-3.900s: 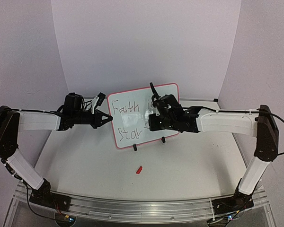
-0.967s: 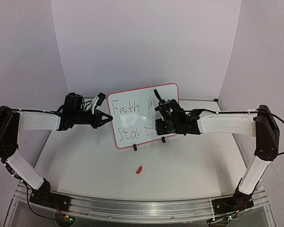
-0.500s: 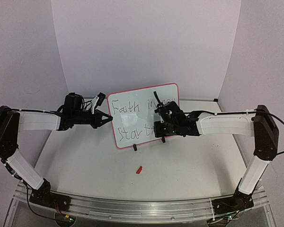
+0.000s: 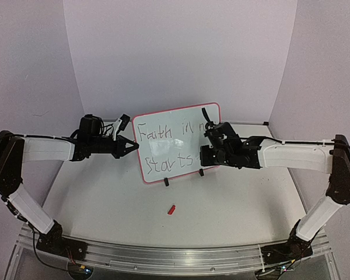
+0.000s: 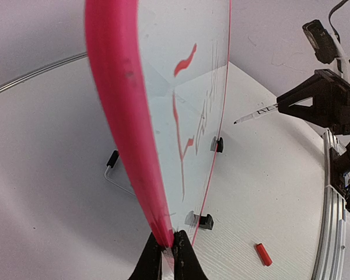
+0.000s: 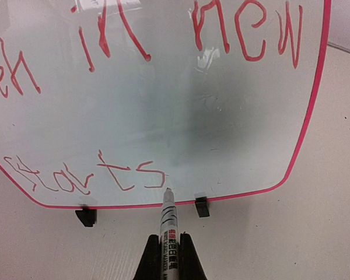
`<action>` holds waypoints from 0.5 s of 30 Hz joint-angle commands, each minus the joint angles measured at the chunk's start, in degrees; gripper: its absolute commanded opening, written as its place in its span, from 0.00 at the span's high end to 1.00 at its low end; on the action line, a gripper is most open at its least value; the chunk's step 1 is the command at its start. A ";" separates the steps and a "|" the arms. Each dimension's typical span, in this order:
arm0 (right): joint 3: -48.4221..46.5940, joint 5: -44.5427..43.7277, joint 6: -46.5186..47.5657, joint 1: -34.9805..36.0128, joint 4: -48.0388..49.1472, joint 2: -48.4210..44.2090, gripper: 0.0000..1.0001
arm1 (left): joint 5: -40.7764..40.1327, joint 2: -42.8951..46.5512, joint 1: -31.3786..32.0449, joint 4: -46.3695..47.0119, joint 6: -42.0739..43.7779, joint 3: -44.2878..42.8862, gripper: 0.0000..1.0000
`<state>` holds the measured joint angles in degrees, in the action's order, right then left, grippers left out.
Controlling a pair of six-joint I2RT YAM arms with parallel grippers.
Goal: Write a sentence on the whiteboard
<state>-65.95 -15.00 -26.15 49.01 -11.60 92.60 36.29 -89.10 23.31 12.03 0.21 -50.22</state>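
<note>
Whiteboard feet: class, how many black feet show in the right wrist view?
2. One foot sits under the whiteboard at lower left; the other right of the marker tip. Rear ones may be hidden.

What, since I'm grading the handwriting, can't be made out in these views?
Right wrist: the sentence is cut off at the left edge; the label on the marker in the right claw is too small.
Top external: most of "new" is hidden behind the right claw.
Left wrist: the whiteboard, pinched in the left claw, is edge-on, so writing is unreadable.
</note>
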 commanded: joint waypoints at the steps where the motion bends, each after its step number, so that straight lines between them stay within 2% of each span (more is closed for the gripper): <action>1: -0.58 -3.34 0.48 -0.87 -1.00 2.15 1.00 | -3.57 0.07 -0.10 -1.51 3.67 -0.08 1.00; 15: -1.24 -2.13 -0.08 -1.85 3.21 6.22 1.00 | -3.53 0.07 -0.10 -1.66 3.75 -0.11 1.00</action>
<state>-65.87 -16.19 -26.02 47.53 -10.46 98.04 36.29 -89.10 23.31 12.01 0.21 -50.22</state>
